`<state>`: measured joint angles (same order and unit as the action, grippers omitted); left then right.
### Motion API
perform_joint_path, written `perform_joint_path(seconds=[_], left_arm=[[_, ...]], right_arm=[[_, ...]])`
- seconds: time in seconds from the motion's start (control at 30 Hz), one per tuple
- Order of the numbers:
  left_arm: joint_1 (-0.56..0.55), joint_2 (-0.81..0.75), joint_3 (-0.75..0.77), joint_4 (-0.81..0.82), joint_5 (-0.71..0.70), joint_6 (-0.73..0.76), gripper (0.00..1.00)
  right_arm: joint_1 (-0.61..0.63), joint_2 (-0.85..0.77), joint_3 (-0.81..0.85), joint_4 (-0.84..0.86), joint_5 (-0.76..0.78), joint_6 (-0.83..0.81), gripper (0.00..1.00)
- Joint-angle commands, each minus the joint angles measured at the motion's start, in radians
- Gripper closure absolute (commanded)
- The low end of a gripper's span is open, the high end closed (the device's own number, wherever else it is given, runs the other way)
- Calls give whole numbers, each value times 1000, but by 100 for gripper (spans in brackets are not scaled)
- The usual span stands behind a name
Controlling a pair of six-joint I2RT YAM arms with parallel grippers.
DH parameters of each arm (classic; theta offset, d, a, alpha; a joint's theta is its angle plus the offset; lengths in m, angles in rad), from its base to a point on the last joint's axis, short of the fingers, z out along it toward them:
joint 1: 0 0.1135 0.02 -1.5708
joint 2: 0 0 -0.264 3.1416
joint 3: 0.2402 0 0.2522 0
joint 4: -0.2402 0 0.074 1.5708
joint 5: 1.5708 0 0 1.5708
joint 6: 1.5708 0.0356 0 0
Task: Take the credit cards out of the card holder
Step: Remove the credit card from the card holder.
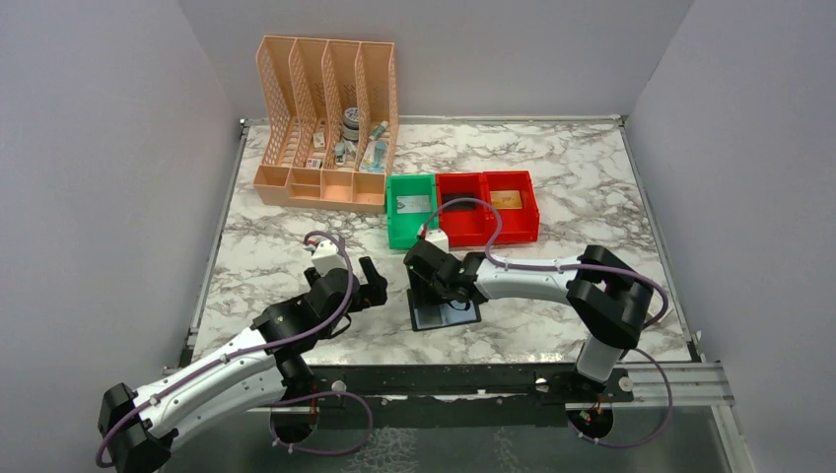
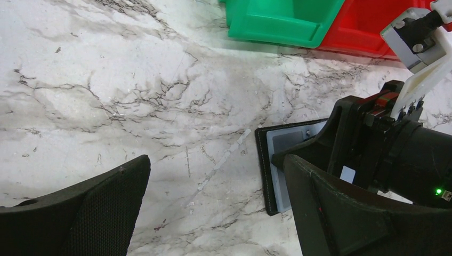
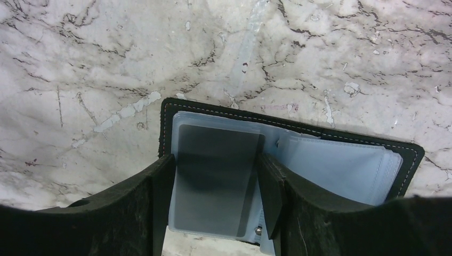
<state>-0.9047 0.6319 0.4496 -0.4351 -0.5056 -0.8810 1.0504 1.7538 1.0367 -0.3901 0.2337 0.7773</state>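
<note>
The card holder (image 1: 446, 315) lies open on the marble in front of the right arm, black with grey-blue sleeves (image 3: 341, 165). My right gripper (image 1: 431, 279) is down on its left half; in the right wrist view my right gripper (image 3: 217, 197) has a finger against each long edge of a grey card (image 3: 216, 176) in its clear sleeve. My left gripper (image 1: 373, 286) is open and empty just left of the holder. In the left wrist view my left gripper (image 2: 216, 160) is over bare marble, with the holder's edge (image 2: 272, 160) beside its right finger.
A green bin (image 1: 411, 209) with a white card and two red bins (image 1: 488, 207), one with a tan card (image 1: 505, 199), stand behind the holder. A peach lattice organizer (image 1: 325, 128) stands at the back left. The right arm's wrist (image 2: 384, 144) is close to my left gripper.
</note>
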Motion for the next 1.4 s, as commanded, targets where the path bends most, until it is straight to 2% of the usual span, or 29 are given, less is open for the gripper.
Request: perform_joint_path(seconds=[0.0,0.27,0.43,0.53,0.7,0.9,1.17,1.37], left_arm=[[3,16,15,36,24,12,1],[2,76,14,99,66,8,1],[3,77,26,101,47,-5,1],[3,71,27,123,53,9,1],[3,92,16,159,108,20,1],[3,133,-40,308,250,49,1],[3,227,-49,421,362,54,5],[3,209,-54,392,326,50,6]], right_arm=[[3,46,-46,-33,62,32,42],[4,122,-3,-99,118,19,38],[5,113,-26,-72,113,18,43],[-1,83,-59,-3,37,-8,45],[-108,3,-192,218,-240,11,48],[-203,-49,-292,347,-387,5,48],[-207,-30,-293,324,-384,4,47],[-207,-26,-296,340,-404,5,47]])
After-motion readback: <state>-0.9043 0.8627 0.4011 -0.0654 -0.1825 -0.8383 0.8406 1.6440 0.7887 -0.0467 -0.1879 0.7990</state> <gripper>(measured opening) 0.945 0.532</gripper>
